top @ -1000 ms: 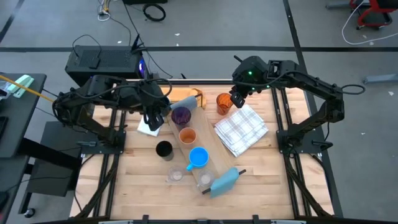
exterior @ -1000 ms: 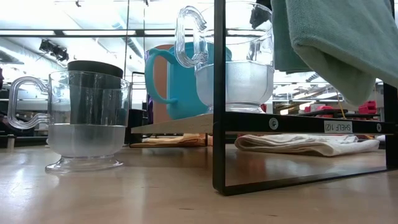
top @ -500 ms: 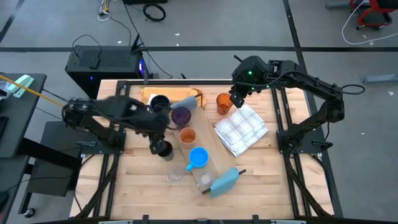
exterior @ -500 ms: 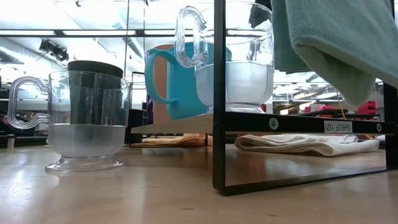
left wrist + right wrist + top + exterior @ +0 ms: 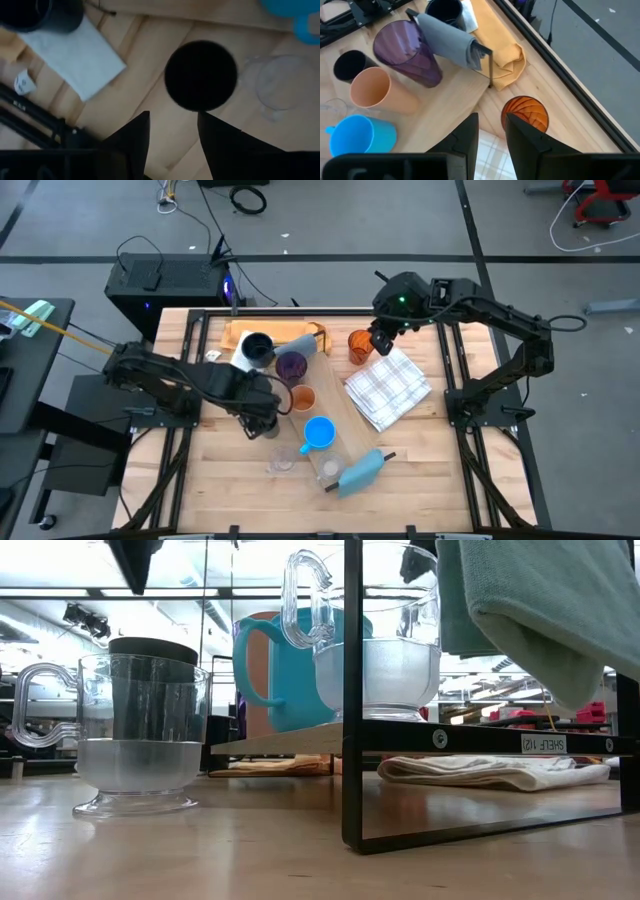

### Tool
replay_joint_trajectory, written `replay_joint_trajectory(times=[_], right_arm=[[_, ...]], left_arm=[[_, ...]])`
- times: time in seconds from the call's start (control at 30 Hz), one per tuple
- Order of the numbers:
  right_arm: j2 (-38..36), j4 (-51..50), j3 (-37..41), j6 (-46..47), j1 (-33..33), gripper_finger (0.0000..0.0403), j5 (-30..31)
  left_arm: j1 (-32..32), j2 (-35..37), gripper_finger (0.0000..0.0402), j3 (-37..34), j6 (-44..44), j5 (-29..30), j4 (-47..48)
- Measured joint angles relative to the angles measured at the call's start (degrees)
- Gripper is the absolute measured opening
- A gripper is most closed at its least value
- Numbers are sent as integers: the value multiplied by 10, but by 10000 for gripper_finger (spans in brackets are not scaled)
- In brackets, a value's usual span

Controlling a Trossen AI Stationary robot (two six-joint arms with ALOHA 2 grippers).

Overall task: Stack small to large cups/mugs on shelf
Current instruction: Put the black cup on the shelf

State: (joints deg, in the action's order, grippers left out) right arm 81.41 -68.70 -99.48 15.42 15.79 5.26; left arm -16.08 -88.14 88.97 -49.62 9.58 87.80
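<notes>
Black cup point(image 5: 201, 75) sat right under my left gripper point(image 5: 172, 131), whose fingers were spread and clasped nothing.

From above, my left gripper point(image 5: 262, 418) hung over that cup on the table point(image 5: 220, 490), just beside the shelf point(image 5: 345, 423), with a clear glass point(image 5: 283, 84) close by. On the shelf stood the purple tumbler point(image 5: 291, 366), an orange cup point(image 5: 301, 399), the blue mug point(image 5: 319, 432) and another glass point(image 5: 331, 470). A navy mug point(image 5: 256, 347) sat at the far end by a white paper point(image 5: 77, 56). My right gripper point(image 5: 491, 131) hovered above the second orange cup point(image 5: 524, 113), off the shelf beside the checked cloth point(image 5: 389, 386); its fingers stood slightly apart, gripping nothing.
</notes>
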Motion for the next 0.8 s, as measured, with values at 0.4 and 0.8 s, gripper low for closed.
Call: replay_joint_trajectory(times=[0.4,0.8], right_arm=[[0,-1,0,-1,-29,103,0],[0,-1,0,0,-70,103,6]], left_arm=[[-2,0,173,-32,-38,11,-70],[-16,0,176,-32,-221,2,-22]])
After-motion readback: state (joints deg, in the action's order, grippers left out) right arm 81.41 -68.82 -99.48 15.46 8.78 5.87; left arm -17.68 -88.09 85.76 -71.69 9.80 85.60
